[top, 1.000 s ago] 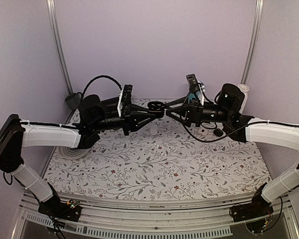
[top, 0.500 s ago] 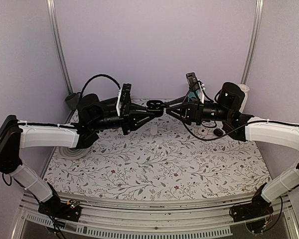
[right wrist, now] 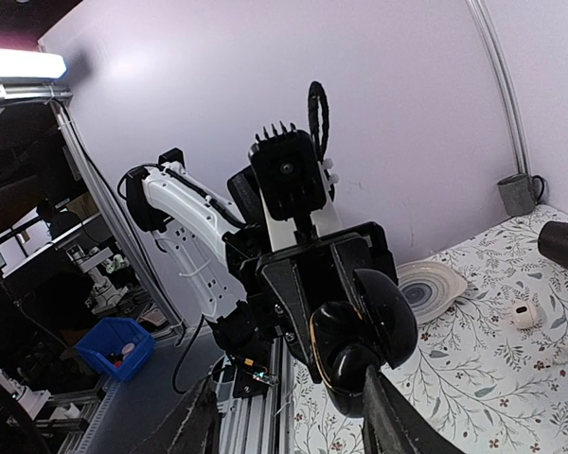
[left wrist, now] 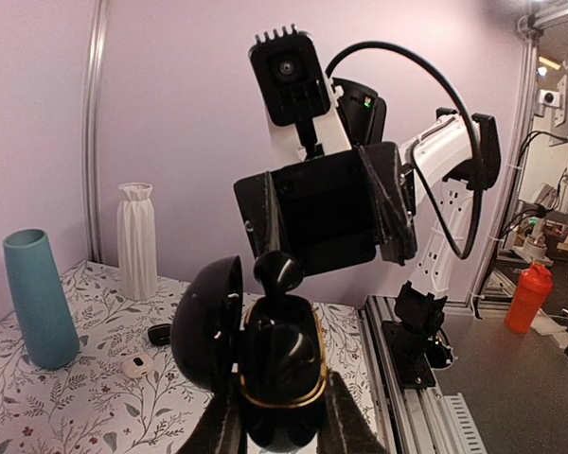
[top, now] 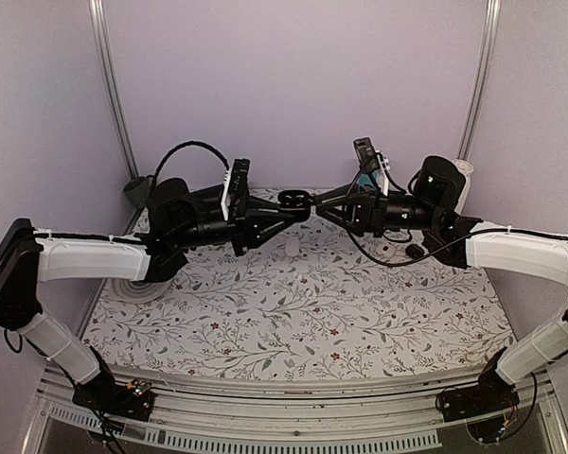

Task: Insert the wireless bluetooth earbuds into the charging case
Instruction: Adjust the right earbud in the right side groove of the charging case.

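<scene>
I'm seeing the tiny black glossy earbud point(left wrist: 277, 274) hiding its lower part inside the small black rounded charging case point(left wrist: 282, 355). The left wrist frame's bottom edge is cutting off the case's base and the 2 fingers point(left wrist: 346, 430) of the left gripper point(left wrist: 282, 392). Overhead, earbud and case are showing too small for detail.

Both arms meet nose to nose in mid-air. The left gripper point(top: 298, 200) pinches the open case point(top: 292, 198). The right gripper point(top: 316, 204), jaws part open, touches it. A small white thing point(top: 292, 247) lies on the table point(top: 293, 317) below the jaws.
</scene>
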